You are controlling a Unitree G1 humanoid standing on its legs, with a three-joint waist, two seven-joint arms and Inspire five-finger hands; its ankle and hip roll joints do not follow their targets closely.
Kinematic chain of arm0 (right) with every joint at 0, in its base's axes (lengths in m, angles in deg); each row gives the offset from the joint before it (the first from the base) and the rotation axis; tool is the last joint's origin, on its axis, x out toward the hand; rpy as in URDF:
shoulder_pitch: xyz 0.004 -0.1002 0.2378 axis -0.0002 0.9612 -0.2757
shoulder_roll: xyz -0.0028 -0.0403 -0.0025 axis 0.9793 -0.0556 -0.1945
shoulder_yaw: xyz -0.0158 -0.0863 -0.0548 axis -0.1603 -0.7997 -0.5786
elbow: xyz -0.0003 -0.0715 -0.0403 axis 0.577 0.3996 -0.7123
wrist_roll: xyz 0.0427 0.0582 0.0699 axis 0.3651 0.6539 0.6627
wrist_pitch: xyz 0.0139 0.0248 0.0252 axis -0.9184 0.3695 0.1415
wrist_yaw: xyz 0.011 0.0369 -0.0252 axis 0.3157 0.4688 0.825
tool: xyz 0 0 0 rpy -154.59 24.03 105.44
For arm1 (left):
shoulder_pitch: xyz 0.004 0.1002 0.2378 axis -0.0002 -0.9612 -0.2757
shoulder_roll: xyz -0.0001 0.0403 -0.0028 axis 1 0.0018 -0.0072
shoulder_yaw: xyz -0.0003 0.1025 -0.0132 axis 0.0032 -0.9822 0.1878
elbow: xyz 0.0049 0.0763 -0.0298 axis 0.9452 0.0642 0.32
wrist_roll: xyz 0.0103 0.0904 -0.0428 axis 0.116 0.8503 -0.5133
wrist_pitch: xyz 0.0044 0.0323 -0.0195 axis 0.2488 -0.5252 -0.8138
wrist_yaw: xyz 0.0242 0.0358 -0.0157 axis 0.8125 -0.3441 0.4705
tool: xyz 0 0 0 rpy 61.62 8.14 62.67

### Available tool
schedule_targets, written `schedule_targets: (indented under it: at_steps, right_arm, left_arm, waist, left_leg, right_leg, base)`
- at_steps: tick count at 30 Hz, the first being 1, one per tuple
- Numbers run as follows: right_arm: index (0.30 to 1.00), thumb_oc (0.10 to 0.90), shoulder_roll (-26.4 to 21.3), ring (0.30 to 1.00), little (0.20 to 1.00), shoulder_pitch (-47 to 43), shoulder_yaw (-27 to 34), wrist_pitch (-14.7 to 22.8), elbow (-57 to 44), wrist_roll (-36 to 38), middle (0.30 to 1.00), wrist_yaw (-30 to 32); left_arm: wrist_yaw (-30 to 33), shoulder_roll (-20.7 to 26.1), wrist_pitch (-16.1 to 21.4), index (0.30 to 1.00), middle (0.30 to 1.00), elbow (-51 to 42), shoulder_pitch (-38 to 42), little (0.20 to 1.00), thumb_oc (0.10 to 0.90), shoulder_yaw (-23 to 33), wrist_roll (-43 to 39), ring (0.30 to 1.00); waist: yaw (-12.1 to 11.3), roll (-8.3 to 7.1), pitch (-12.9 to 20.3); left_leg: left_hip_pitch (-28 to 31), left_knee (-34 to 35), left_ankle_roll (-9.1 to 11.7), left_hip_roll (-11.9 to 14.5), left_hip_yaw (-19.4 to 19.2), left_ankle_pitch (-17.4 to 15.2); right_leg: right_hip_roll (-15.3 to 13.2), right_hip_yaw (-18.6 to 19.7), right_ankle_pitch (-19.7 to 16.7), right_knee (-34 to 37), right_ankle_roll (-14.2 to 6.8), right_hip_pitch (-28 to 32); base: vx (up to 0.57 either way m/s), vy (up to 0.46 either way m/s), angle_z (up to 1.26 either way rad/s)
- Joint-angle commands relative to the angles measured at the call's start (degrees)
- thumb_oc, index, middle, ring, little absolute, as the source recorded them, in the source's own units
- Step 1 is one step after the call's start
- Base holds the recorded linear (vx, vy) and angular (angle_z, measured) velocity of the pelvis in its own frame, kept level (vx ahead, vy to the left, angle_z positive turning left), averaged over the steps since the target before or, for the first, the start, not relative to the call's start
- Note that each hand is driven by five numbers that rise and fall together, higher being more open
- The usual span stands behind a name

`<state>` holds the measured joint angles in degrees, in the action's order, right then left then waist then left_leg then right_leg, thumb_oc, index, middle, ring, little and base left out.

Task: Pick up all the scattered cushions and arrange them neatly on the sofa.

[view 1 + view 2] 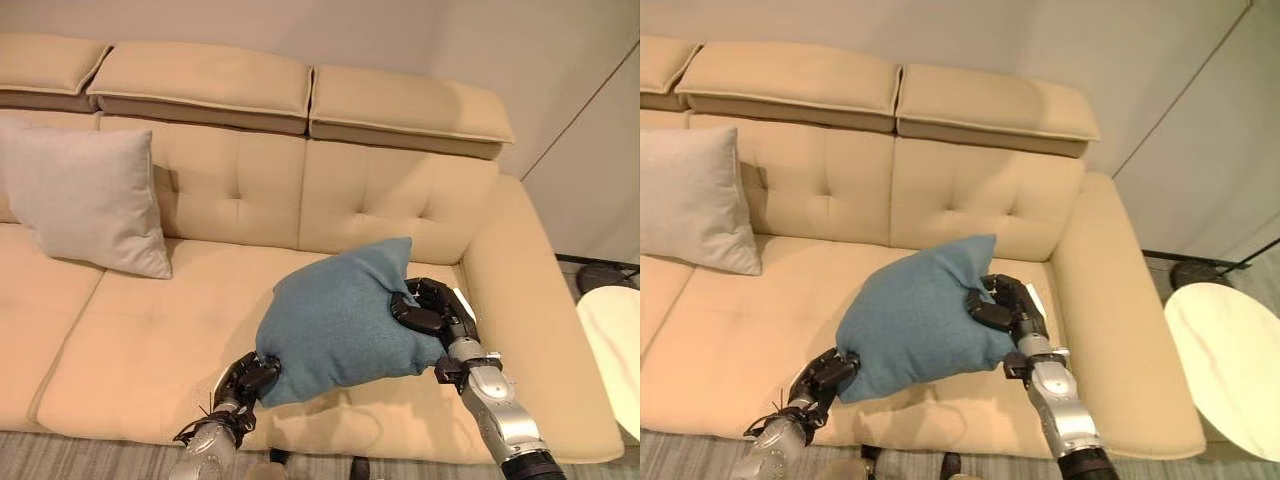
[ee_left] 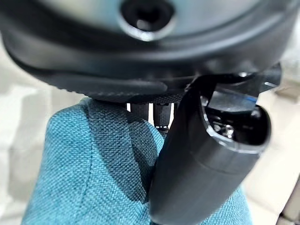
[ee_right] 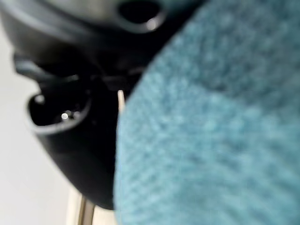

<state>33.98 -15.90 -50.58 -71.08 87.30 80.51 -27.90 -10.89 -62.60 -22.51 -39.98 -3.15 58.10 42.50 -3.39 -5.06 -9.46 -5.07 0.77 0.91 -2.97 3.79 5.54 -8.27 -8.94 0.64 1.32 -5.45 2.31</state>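
Observation:
A blue cushion (image 1: 340,320) hangs above the seat of the beige sofa (image 1: 130,340), held between both hands. My left hand (image 1: 250,378) is curled on its lower left corner; in the left wrist view the thumb (image 2: 206,168) presses into the blue cloth (image 2: 84,168). My right hand (image 1: 428,310) grips the cushion's right edge, fingers bent into the fabric. The right wrist view has the blue cloth (image 3: 220,131) close against the hand (image 3: 70,122). A light grey cushion (image 1: 85,195) leans upright against the sofa's backrest at the left.
The sofa's right armrest (image 1: 535,300) stands beside my right arm. A round white side table (image 1: 1230,365) sits on the floor right of the sofa. A grey rug (image 1: 80,458) runs along the sofa's front edge.

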Motion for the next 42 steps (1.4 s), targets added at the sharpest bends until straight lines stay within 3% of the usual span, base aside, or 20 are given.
schedule_targets:
  at_steps: [1, 5, 12, 18, 21, 25, 26, 29, 30, 31, 32, 33, 34, 35, 37, 42]
  right_arm:
    - [0.3, 0.4, 1.07, 0.3, 0.3, -5.26, -1.37, 8.28, -7.96, 0.51, 0.3, -1.75]
    - [0.3, 0.4, 2.08, 0.3, 0.3, -5.55, -0.56, 9.13, -6.91, -2.85, 0.3, 1.85]
    - [0.3, 0.4, 3.73, 0.3, 0.3, -18.75, -2.15, 14.02, -10.53, -9.18, 0.3, 11.77]
    - [0.3, 0.4, 3.57, 0.3, 0.3, -24.97, -1.56, 16.75, -17.53, -13.93, 0.3, 16.53]
    - [0.3, 0.4, 3.01, 0.3, 0.3, -28.61, 1.45, 20.13, -27.28, -20.66, 0.3, 21.73]
    - [0.3, 0.4, 2.58, 0.3, 0.3, -29.78, 2.85, 21.2, -29.55, -26.0, 0.3, 25.84]
    - [0.3, 0.4, -0.14, 0.3, 0.3, -31.81, 3.18, 20.11, -28.3, -32.18, 0.3, 30.35]
    - [0.3, 0.4, -3.76, 0.3, 0.3, -37.35, 1.28, 16.88, -20.37, -35.17, 0.3, 34.93]
    - [0.3, 0.4, -7.37, 0.3, 0.3, -44.97, -2.07, 13.94, -10.41, -35.59, 0.3, 38.07]
    - [0.3, 0.4, -7.5, 0.3, 0.3, -45.64, -2.26, 14.16, -9.82, -35.55, 0.3, 38.3]
    - [0.3, 0.4, -10.37, 0.3, 0.3, -53.19, -5.57, 11.68, 0.9, -32.96, 0.3, 40.32]
    - [0.3, 0.4, -11.38, 0.3, 0.3, -57.57, -7.36, 10.5, 5.86, -31.22, 0.3, 40.69]
    - [0.458, 0.505, -12.12, 0.458, 0.458, -60.55, -9.25, 9.46, 9.85, -29.47, 0.458, 40.16]
    - [0.9, 0.8, -12.64, 0.9, 0.9, -63.91, -11.4, 8.96, 13.92, -27.31, 0.9, 39.37]
    - [0.9, 0.8, -14.14, 0.9, 0.9, -69.04, -15.22, 7.59, 21.41, -21.92, 0.9, 36.43]
    - [0.9, 0.8, -15.33, 0.9, 0.9, -70.5, -19.1, 6.51, 25.69, -18.54, 0.9, 32.14]
  left_arm:
    - [-6.81, -3.71, 7.71, 0.3, 0.3, -11.39, 6.15, 0.3, 0.4, -0.97, 1.36, 0.3]
    - [-4.49, -3.28, 9.03, 0.3, 0.3, -13.49, 8.17, 0.3, 0.4, -0.36, 2.62, 0.3]
    - [1.97, -1.06, 15.45, 0.3, 0.3, -19.02, 23.92, 0.3, 0.4, -2.93, 8.05, 0.3]
    - [6.48, 1.27, 20.08, 0.3, 0.3, -26.94, 33.47, 0.3, 0.4, -3.23, 13.26, 0.3]
    - [10.14, 3.9, 24.08, 0.3, 0.3, -35.97, 37.83, 0.3, 0.4, -1.03, 19.25, 0.3]
    - [12.73, 5.32, 25.65, 0.3, 0.3, -36.84, 40.14, 0.3, 0.4, -0.41, 22.72, 0.3]
    - [15.68, 6.87, 26.22, 0.3, 0.3, -35.18, 43.02, 0.3, 0.4, -0.55, 25.76, 0.3]
    - [19.71, 8.39, 25.68, 0.3, 0.3, -29.08, 48.73, 0.3, 0.4, -2.19, 27.26, 0.3]
    - [22.3, 10.13, 25.25, 0.3, 0.3, -21.0, 55.34, 0.3, 0.4, -4.85, 26.71, 0.3]
    - [22.28, 10.14, 25.44, 0.3, 0.3, -20.59, 55.86, 0.3, 0.4, -4.82, 26.61, 0.3]
    - [24.1, 11.42, 24.23, 0.3, 0.3, -12.31, 62.98, 0.3, 0.4, -7.79, 25.41, 0.3]
    - [24.0, 11.48, 23.89, 0.662, 0.662, -8.2, 66.55, 0.662, 0.642, -8.92, 23.33, 0.662]
    - [23.67, 11.53, 23.7, 0.9, 0.9, -4.61, 69.28, 0.9, 0.8, -9.83, 21.58, 0.9]
    - [23.53, 12.01, 23.13, 0.9, 0.9, -0.79, 72.27, 0.9, 0.8, -11.23, 20.1, 0.9]
    - [21.96, 14.02, 21.95, 0.9, 0.9, 4.54, 76.98, 0.9, 0.8, -13.97, 17.35, 0.9]
    - [18.59, 14.34, 20.93, 0.9, 0.9, 7.42, 74.79, 0.9, 0.8, -13.92, 12.21, 0.9]
  waist:
    - [-1.07, -0.56, 6.18]
    - [-0.56, 0.31, 4.83]
    - [1.15, 2.33, 3.26]
    - [1.91, 3.12, 3.71]
    - [2.22, 3.76, 3.19]
    - [2.23, 3.91, 2.67]
    - [2.27, 4.26, 1.76]
    - [1.94, 5.09, 0.84]
    - [1.44, 5.76, 0.22]
    - [1.44, 5.81, 0.04]
    - [1.03, 6.32, -0.21]
    - [0.93, 6.57, -1.01]
    - [0.88, 6.67, -1.24]
    - [0.89, 6.77, -1.77]
    - [0.68, 6.97, -2.83]
    - [0.83, 6.71, -3.31]
  left_leg:
    - [0.11, -8.97, 1.54, 3.31, -1.32, -11.49]
    - [-1.53, -8.37, 1.03, 3.47, -2.37, -11.42]
    - [-9.34, -6.95, 0.71, 3.56, -2.55, -9.01]
    - [-11.85, -5.07, 0.88, 3.25, -1.84, -7.21]
    - [-13.94, -5.59, 1.12, 2.99, -1.63, -7.0]
    - [-16.2, -6.77, 1.3, 2.92, -1.51, -6.98]
    - [-18.1, -7.77, 1.68, 2.76, -1.58, -6.74]
    - [-20.55, -8.05, 1.92, 2.67, -1.48, -5.95]
    - [-21.79, -7.49, 2.19, 2.76, -1.28, -5.07]
    - [-21.92, -7.45, 2.19, 2.76, -1.3, -5.01]
    - [-23.11, -6.01, 2.49, 2.91, -1.04, -3.62]
    - [-24.07, -5.35, 2.75, 2.87, -0.88, -2.75]
    - [-24.43, -4.91, 2.87, 2.9, -0.71, -2.29]
    - [-24.81, -4.45, 2.96, 2.92, -0.62, -1.86]
    - [-25.47, -3.28, 3.29, 3.01, -0.32, -0.75]
    - [-25.47, -1.23, 3.73, 3.0, -0.25, 0.48]
  right_leg:
    - [2.69, -0.38, 1.67, -3.8, -0.05, -1.06]
    - [2.24, 0.26, 1.06, -3.8, -0.4, -3.89]
    - [2.3, 1.36, -1.62, -3.01, -0.52, -12.63]
    - [1.93, 0.84, -1.75, -3.85, -0.46, -16.19]
    - [1.54, 0.98, -1.67, -5.31, -0.26, -18.94]
    - [1.32, 1.07, -1.7, -6.51, -0.21, -21.22]
    - [1.02, 1.13, -1.76, -7.55, -0.28, -23.17]
    - [0.74, 0.89, -1.97, -8.26, -0.47, -25.78]
    - [0.69, 0.94, -2.26, -8.57, -0.73, -27.52]
    - [0.69, 0.97, -2.28, -8.63, -0.72, -27.71]
    - [0.61, 0.74, -2.79, -8.48, -0.93, -29.47]
    - [0.6, 0.57, -2.99, -8.52, -1.01, -30.62]
    - [0.58, 0.57, -3.05, -8.46, -1.03, -31.19]
    - [0.71, 0.56, -3.19, -8.47, -1.05, -31.87]
    - [0.87, 0.37, -3.49, -8.2, -1.21, -32.82]
    - [1.34, 0.35, -3.59, -7.92, -1.15, -33.69]
  base:
    - [0.03, 0.074, -0.04]
    - [-0.06, 0.046, -0.09]
    - [-0.13, 0.016, -0.09]
    - [-0.02, 0.001, -0.01]
    - [0.0, 0.007, 0.05]
    - [-0.03, -0.002, 0.03]
    - [-0.06, -0.017, 0.04]
    - [-0.07, -0.005, 0.06]
    - [-0.07, -0.003, 0.07]
    - [-0.08, -0.006, 0.03]
    - [-0.07, -0.012, -0.03]
    - [-0.09, -0.012, -0.03]
    - [-0.07, -0.009, 0.01]
    - [-0.06, -0.007, 0.03]
    - [-0.05, -0.017, 0.03]
    - [-0.01, -0.003, 0.01]
